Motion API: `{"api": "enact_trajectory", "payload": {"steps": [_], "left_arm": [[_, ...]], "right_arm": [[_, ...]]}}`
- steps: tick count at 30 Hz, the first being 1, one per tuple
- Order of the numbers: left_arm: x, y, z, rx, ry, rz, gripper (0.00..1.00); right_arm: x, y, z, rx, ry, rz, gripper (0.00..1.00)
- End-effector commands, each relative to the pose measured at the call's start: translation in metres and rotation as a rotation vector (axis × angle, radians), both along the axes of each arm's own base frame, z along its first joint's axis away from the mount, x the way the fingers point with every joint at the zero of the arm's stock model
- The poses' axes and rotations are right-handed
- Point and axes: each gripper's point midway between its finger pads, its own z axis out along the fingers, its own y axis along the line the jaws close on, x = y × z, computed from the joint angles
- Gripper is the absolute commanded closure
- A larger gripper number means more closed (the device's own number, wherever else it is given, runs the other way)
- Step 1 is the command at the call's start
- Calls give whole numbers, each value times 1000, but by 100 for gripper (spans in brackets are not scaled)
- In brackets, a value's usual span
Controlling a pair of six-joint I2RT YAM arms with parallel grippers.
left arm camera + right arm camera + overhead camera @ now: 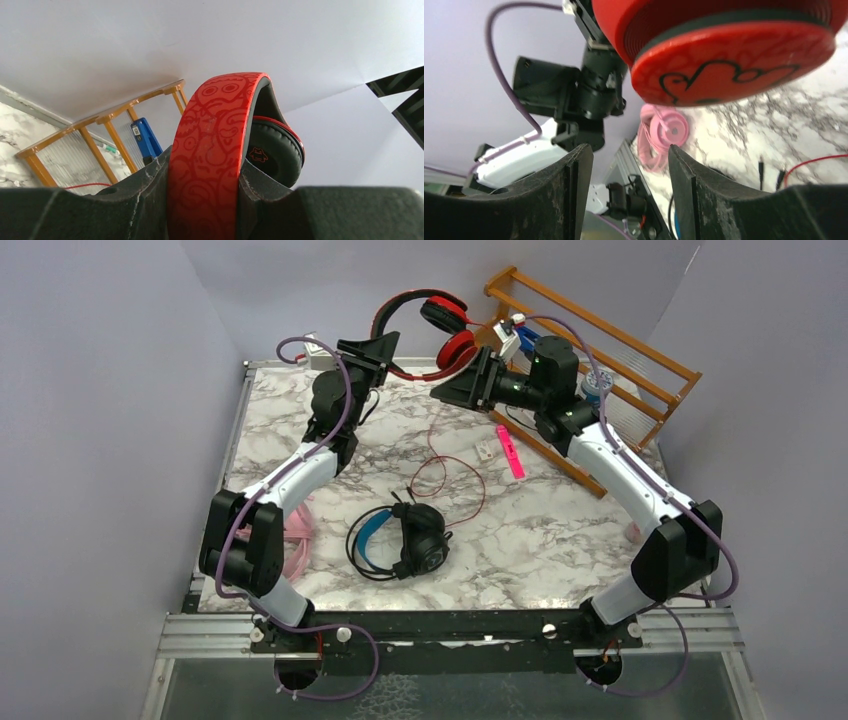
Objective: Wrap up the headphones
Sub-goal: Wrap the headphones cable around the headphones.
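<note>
The raised headset (455, 345) hangs above the table's (560, 540) far edge, a second headset (420, 540) lies mid-table, a rack (640, 340) far right.

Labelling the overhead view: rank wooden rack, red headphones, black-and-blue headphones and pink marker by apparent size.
1. wooden rack
2. red headphones and black-and-blue headphones, too alike to rank
3. pink marker

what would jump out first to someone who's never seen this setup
The red headphones stand out first, held in the air over the far edge of the table, with the left gripper clamped on their band. The right gripper is open close by one red earcup, gripping nothing. On the table lie the black headphones in the middle and the pink headphones partly hidden by the left arm.
</note>
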Motion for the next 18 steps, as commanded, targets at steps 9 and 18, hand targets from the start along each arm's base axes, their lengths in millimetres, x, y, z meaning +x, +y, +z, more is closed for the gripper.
{"api": "enact_trajectory", "payload": {"steps": [9, 18], "left_arm": [[-38, -6, 65, -197, -153, -107, 100], [-45, -23, 59, -215, -142, -142, 100]], "right_arm": [[42, 5, 42, 281, 2, -203, 43], [51, 12, 36, 306, 49, -244, 52]]}}
